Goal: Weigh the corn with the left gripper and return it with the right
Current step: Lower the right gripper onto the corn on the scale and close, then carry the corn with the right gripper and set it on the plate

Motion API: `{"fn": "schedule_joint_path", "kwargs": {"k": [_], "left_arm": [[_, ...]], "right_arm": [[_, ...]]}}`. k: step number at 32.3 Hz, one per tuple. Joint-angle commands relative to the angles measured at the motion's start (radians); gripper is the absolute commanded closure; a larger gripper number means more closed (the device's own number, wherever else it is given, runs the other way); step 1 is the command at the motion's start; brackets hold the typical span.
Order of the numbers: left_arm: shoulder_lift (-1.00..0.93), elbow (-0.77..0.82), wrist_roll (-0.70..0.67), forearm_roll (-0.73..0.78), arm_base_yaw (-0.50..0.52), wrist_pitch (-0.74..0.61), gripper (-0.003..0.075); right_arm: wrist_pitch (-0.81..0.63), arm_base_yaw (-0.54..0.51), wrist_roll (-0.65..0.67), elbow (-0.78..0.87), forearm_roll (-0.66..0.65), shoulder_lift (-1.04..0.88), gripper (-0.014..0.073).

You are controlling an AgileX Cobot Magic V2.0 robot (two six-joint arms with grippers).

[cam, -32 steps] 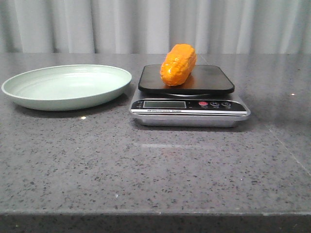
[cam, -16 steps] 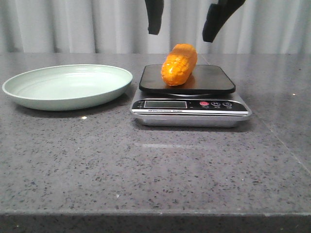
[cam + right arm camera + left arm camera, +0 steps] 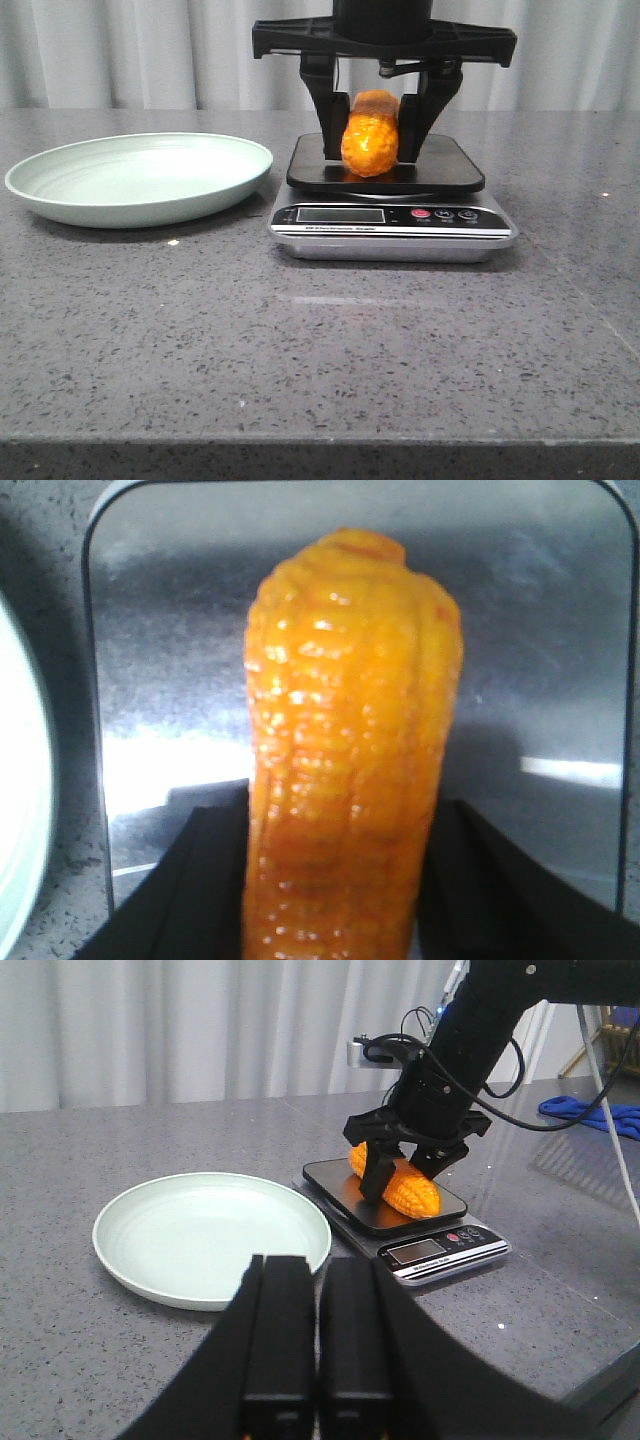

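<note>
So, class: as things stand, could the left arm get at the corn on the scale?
Probably not. The right gripper seems to grip the corn from above, a finger on each side, on the scale. The left gripper is shut, set back on the near side of the plate.

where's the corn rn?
In the front view the corn lies on the scale's black platform, right of the green plate, between the right gripper's fingers.

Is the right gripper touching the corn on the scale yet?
It seems so. In the front view the right gripper straddles the corn, fingers close on both sides; the right wrist view shows no clear gap.
</note>
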Motion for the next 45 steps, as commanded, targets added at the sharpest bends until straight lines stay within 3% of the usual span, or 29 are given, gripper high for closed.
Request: {"fn": "schedule_joint_path", "kwargs": {"k": [1,6,12,17,20,26,29,40,45], "left_arm": [[0.002,-0.022,0.001,0.009,-0.001,-0.075,0.0594],[0.002,-0.022,0.001,0.009,-0.001,-0.075,0.0594],[0.002,-0.022,0.001,0.009,-0.001,-0.075,0.0594],[0.002,-0.022,0.001,0.009,-0.001,-0.075,0.0594],[0.002,-0.022,0.001,0.009,-0.001,-0.075,0.0594],[0.002,-0.022,0.001,0.009,-0.001,-0.075,0.0594],[0.002,-0.022,0.001,0.009,-0.001,-0.075,0.0594],[0.002,-0.022,0.001,0.009,-0.001,-0.075,0.0594],[0.002,-0.022,0.001,0.009,-0.001,-0.075,0.0594]], "right_arm": [[-0.037,0.000,-0.033,-0.052,0.015,-0.050,0.0446],[-0.101,0.059,-0.188,-0.154,0.083,-0.050,0.0442],[-0.250,0.151,-0.194,-0.231,0.134,0.014,0.0442],[-0.239,0.181,-0.195,-0.306,0.151,0.123,0.0432],[-0.234,0.186,-0.195,-0.344,0.151,0.165,0.0360],[-0.247,0.190,-0.195,-0.375,0.151,0.194,0.0106],[-0.248,0.188,-0.195,-0.375,0.151,0.196,0.0050],[-0.163,0.155,-0.200,-0.420,0.151,0.157,0.0043],[-0.064,0.103,-0.323,-0.463,0.151,0.098,0.0045]]}}
